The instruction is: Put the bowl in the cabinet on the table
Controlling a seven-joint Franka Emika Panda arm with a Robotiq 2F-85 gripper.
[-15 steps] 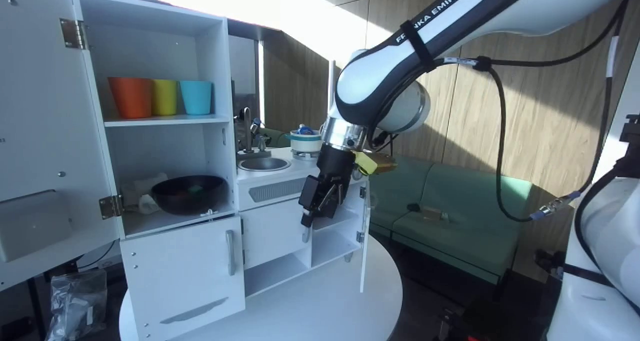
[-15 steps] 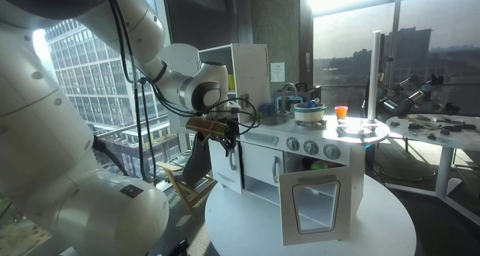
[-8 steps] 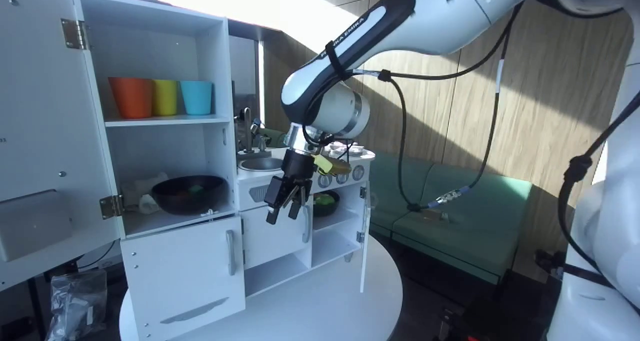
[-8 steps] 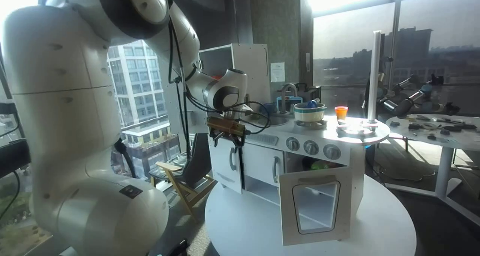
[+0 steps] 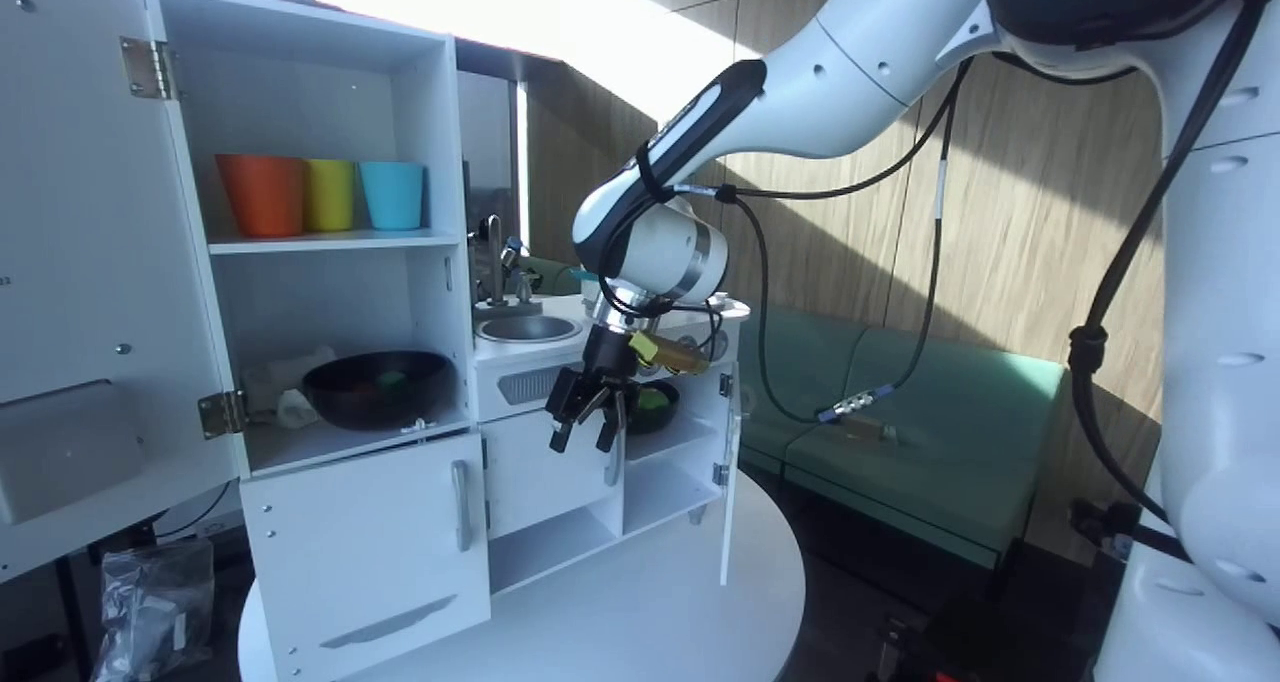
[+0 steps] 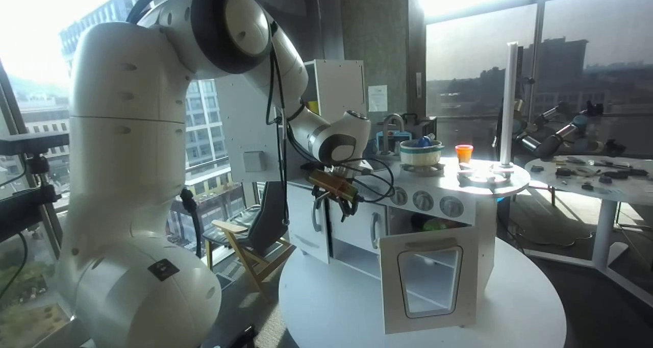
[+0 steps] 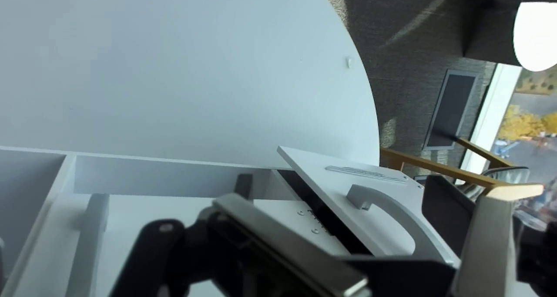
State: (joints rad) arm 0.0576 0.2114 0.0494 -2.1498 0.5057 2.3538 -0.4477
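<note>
The small dark bowl, with something green in it, rests on the upper shelf of the right-hand compartment in the white cabinet. Behind the open windowed door, only part of the bowl shows in an exterior view. My gripper hangs in front of the cabinet's middle door, left of the bowl and apart from it, fingers spread with nothing between them. Beyond the gripper in the wrist view lie cabinet doors and the round white table; the bowl is out of that view.
A taller shelf unit holds coloured cups and a wider black bowl; its lower door with a handle stands ajar. On the stove top are a white pot and an orange cup. A chair stands beyond the table.
The arm has swung across the cabinet front and my gripper has turned. It covered the small bowl in an exterior view a second ago; the bowl now shows there. Nothing else moved.
</note>
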